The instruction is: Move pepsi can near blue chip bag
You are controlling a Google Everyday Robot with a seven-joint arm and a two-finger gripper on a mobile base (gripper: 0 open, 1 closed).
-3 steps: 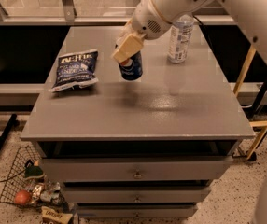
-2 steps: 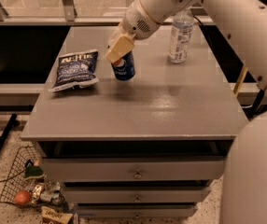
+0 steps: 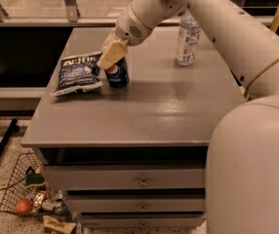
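Note:
The pepsi can (image 3: 118,74), dark blue with its round logo, stands upright on the grey cabinet top (image 3: 149,106), right beside the right edge of the blue chip bag (image 3: 76,73). The bag lies flat at the left of the top. My gripper (image 3: 112,55) comes down over the can's top, with tan fingers (image 3: 109,56) around its upper part. The can's top is hidden by the fingers.
A clear plastic bottle (image 3: 187,39) stands at the back right of the top. Drawers (image 3: 142,181) run below the front edge. A wire basket (image 3: 27,194) with small items sits on the floor at the lower left. My arm fills the right side.
My gripper has carried the pepsi can left and down, from the middle of the top to just beside the blue chip bag. The bottle and bag have not moved.

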